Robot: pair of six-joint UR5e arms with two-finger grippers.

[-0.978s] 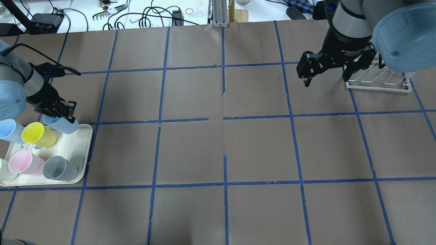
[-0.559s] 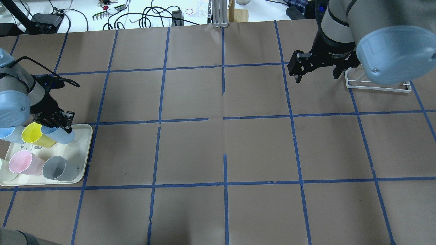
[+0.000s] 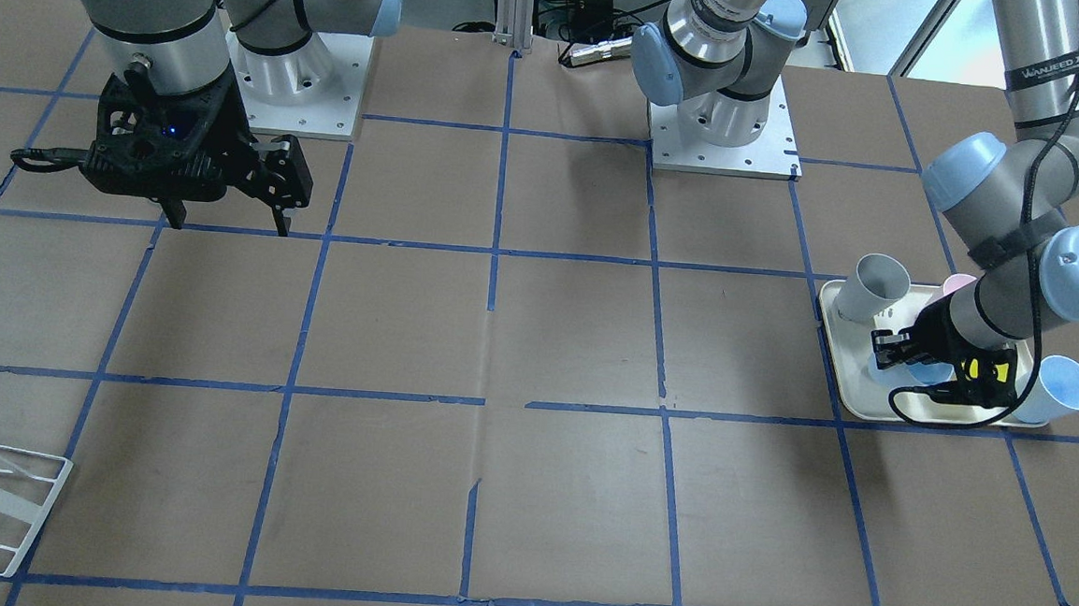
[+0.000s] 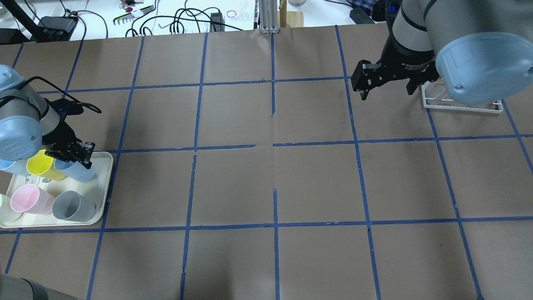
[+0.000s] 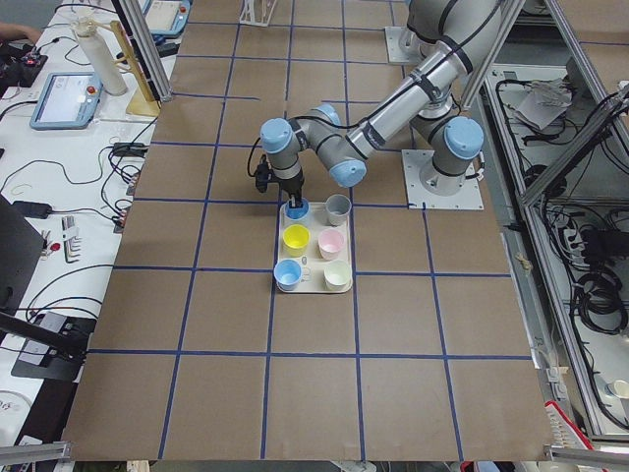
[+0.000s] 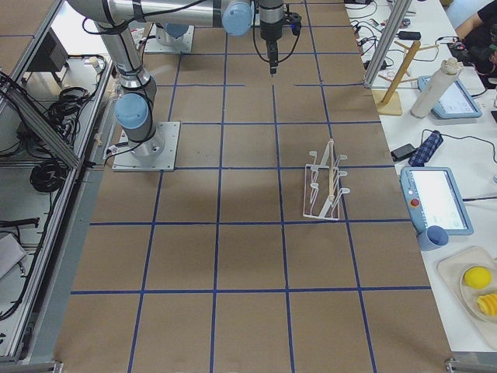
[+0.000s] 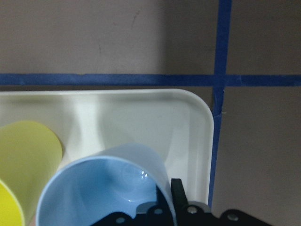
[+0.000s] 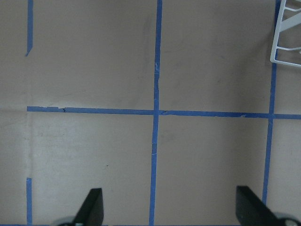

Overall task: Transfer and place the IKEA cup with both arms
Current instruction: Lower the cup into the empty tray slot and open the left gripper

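My left gripper [image 4: 79,155] is at the far right corner of the cream tray [image 4: 104,196], shut on the wall of a pale blue IKEA cup [image 4: 83,171]. In the left wrist view one finger [image 7: 177,189] is outside the cup [image 7: 101,188], whose mouth is tipped toward the camera. The front-facing view shows the same grip [image 3: 902,351] on the cup [image 3: 929,373]. A second pale blue cup [image 3: 1064,387] stands on the tray's far left. My right gripper [image 4: 387,95] is open and empty, hanging over bare table at the far right [image 3: 228,225].
The tray [image 3: 848,397] also holds a yellow cup [image 4: 39,164], a pink cup [image 4: 25,199], a grey cup [image 4: 73,206] and a white cup [image 5: 337,273]. A white wire rack [image 4: 458,104] stands just right of my right gripper. Cables and tools lie beyond the table's far edge.
My left gripper and the blue cup have moved together toward the near side, over the tray corner. My right gripper shifted a little left and farther, still open.
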